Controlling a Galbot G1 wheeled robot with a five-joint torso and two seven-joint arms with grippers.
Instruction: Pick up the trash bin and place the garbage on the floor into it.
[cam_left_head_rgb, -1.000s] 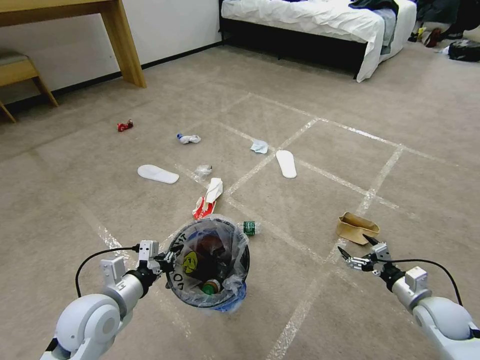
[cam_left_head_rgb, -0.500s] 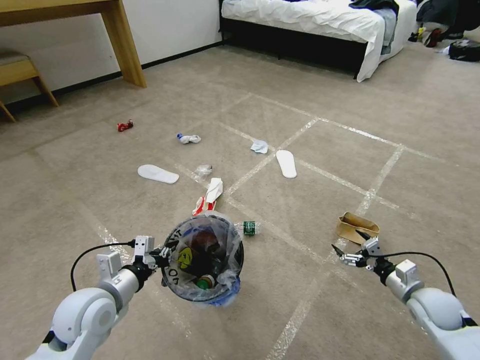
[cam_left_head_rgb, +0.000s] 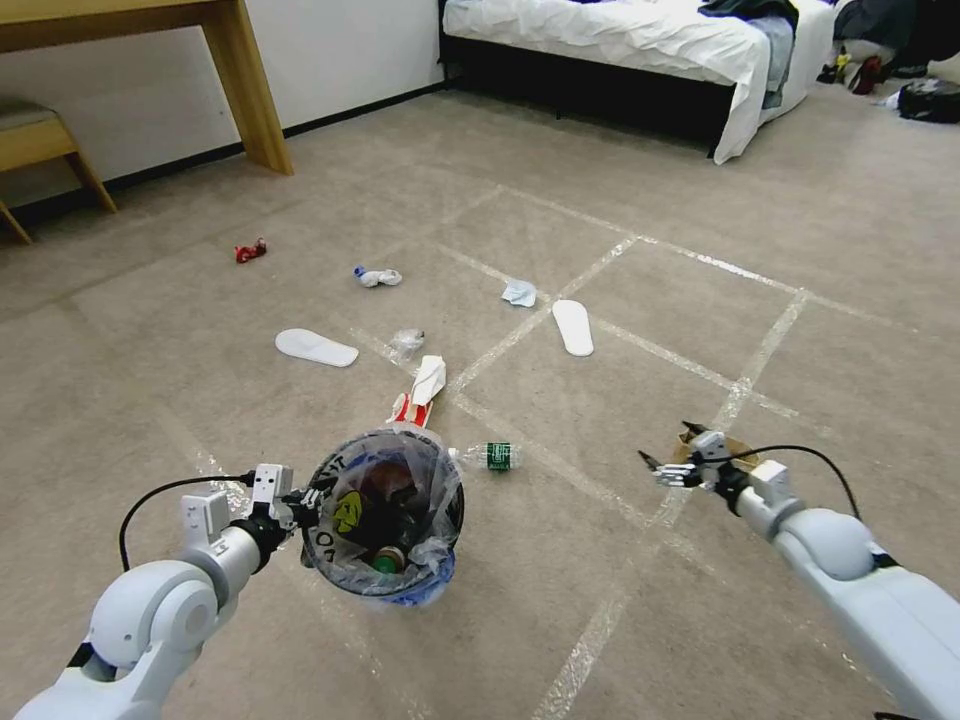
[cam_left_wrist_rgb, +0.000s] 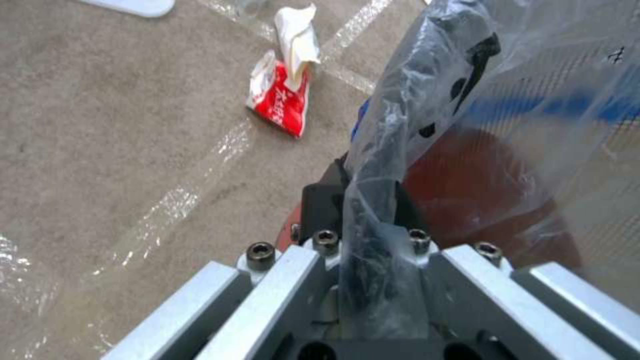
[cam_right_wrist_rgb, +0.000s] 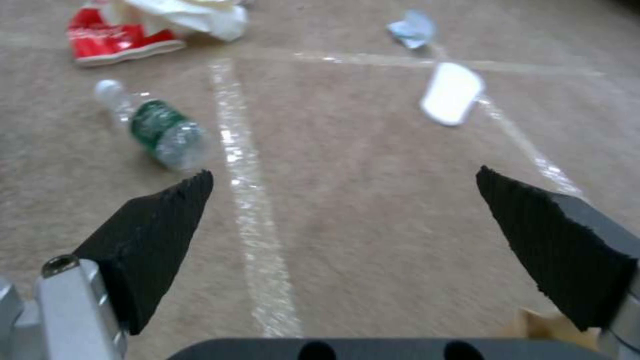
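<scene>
Left gripper (cam_left_head_rgb: 312, 497): clenched on the bin (cam_left_head_rgb: 384, 517) rim, lower left of the head view.
Right gripper (cam_left_head_rgb: 667, 458): released, lower right, above the paper bowl (cam_left_head_rgb: 738, 447).
Bottle (cam_left_head_rgb: 487, 457): on carpet beside the bin.

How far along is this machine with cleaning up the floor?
Partly done. The left end effector is clamped on the rim of the trash bin, which already holds a few items. The right end effector hangs open above the carpet beside the tan paper bowl. Left on the floor: the green-label bottle, red-white carton, two white soles, tissues and red wrapper.
</scene>
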